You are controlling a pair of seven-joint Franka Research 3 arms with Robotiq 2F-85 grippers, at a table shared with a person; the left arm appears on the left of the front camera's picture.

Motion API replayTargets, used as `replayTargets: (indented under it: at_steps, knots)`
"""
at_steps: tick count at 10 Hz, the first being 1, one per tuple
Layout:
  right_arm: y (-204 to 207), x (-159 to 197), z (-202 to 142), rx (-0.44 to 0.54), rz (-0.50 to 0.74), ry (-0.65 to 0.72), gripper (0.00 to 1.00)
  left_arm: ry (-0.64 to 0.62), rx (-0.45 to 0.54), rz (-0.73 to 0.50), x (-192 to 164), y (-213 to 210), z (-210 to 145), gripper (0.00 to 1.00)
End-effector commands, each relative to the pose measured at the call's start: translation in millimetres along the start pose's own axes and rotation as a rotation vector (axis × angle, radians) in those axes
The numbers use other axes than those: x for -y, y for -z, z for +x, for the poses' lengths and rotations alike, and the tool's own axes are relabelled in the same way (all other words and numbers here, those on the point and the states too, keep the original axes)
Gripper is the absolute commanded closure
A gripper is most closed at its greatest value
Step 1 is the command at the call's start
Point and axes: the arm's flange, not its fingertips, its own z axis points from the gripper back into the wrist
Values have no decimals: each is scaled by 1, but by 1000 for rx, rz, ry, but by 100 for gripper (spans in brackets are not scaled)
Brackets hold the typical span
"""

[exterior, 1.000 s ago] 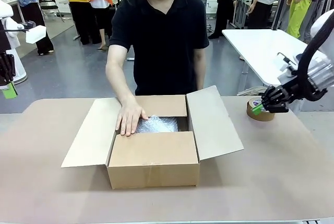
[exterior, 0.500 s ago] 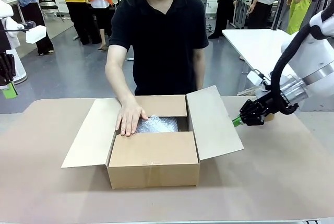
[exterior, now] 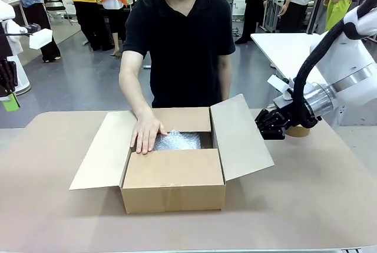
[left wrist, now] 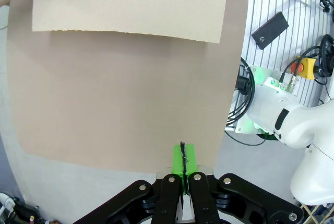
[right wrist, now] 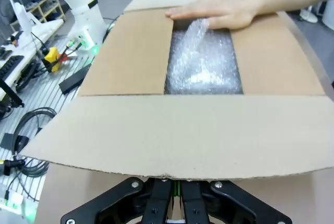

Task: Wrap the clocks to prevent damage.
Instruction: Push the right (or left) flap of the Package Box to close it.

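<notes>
An open cardboard box [exterior: 174, 173] stands mid-table with bubble wrap [exterior: 178, 141] showing inside; no clock can be seen. The person's hand [exterior: 146, 133] rests at the box's left edge. My right gripper [exterior: 263, 124] is shut with nothing in it, its tips at the outer edge of the raised right flap [exterior: 241, 138]. In the right wrist view that flap [right wrist: 177, 135] fills the foreground above my shut gripper [right wrist: 177, 186], with the bubble wrap [right wrist: 203, 62] and the hand [right wrist: 219, 12] beyond. My left gripper [exterior: 10, 101] hangs at the far left, its green pads [left wrist: 188, 162] pressed together.
A brown tape roll [exterior: 298, 130] lies behind my right arm at the table's right. The box's left flap [exterior: 103, 150] spreads out over the table [exterior: 294, 200]. In the left wrist view that flap [left wrist: 130, 4] is ahead, the table edge and cables to the right.
My right gripper has swung left from the tape roll to the box's right flap, which now stands slightly higher. The left arm and the person's hand have stayed put.
</notes>
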Motion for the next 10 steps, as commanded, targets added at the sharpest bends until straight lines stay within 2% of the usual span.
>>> replayTargets:
  at_steps: [1,6,10]
  knots:
    - [10,-2,8,27,-5,-40,99,-12,-12,-2,0,-3,0,99]
    - [41,-5,56,34,19,-144,99,-12,-12,-2,0,-3,0,99]
    - [61,-1,65,25,34,-167,99,-12,-12,-2,0,-3,0,99]
